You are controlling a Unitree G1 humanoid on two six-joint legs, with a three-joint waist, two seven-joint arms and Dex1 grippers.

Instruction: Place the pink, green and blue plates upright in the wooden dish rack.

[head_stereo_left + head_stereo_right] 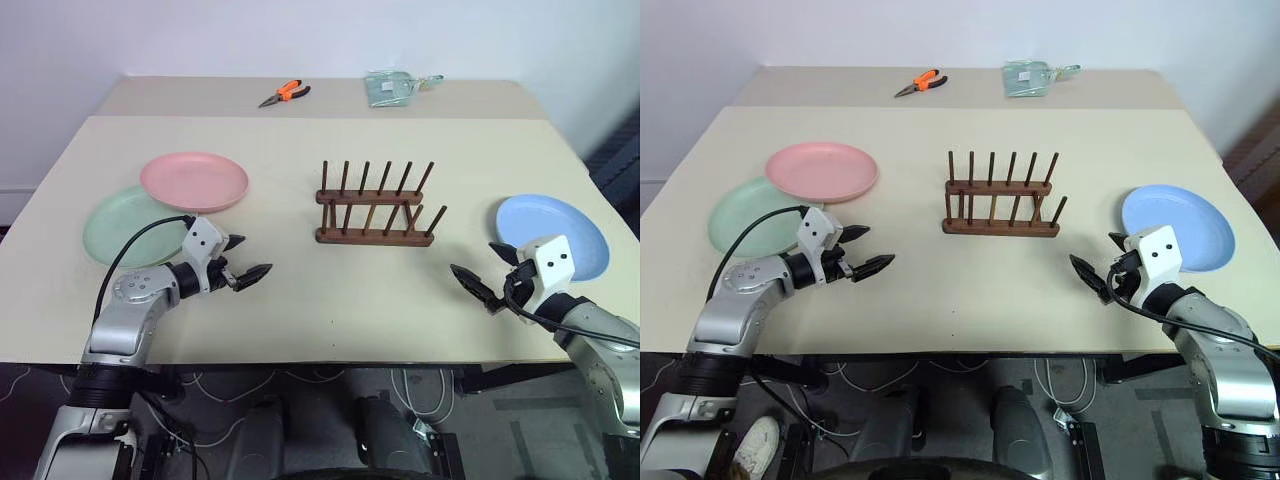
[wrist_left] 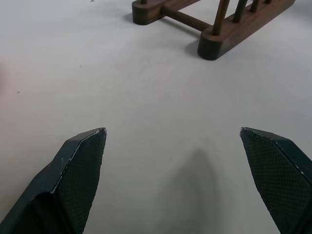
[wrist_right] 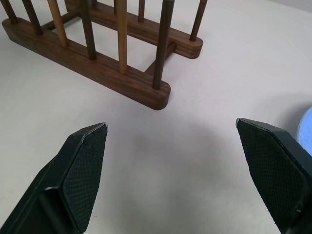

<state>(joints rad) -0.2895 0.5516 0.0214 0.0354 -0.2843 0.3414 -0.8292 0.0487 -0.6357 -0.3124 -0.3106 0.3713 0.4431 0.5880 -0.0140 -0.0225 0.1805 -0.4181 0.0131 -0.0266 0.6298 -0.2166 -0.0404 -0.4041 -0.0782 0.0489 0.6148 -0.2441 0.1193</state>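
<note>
**All three plates still flat, rack empty, both hands spread and holding nothing**

The wooden dish rack (image 1: 375, 208) stands empty near the middle of the surface (image 1: 300, 310). To the rack's left lies the pink plate (image 1: 194, 181), its edge overlapping the green plate (image 1: 125, 228) beneath it. To the rack's right, well apart, the blue plate (image 1: 553, 236) lies flat.

The left hand (image 1: 243, 262) hovers left of the rack and nearer the robot, just beside the green plate, fingers spread wide with nothing between them. The right hand (image 1: 480, 273) hovers right of the rack, beside the blue plate, fingers likewise apart and empty.

Risks, as I judge them: a flat plate gives little rim to pinch, so fingers may skid it across the surface instead of lifting. Taking the green one first would drag the pink plate resting on it. The rack looks light; a plate lowered off-line against the thin pegs could shove or tip it.
</note>
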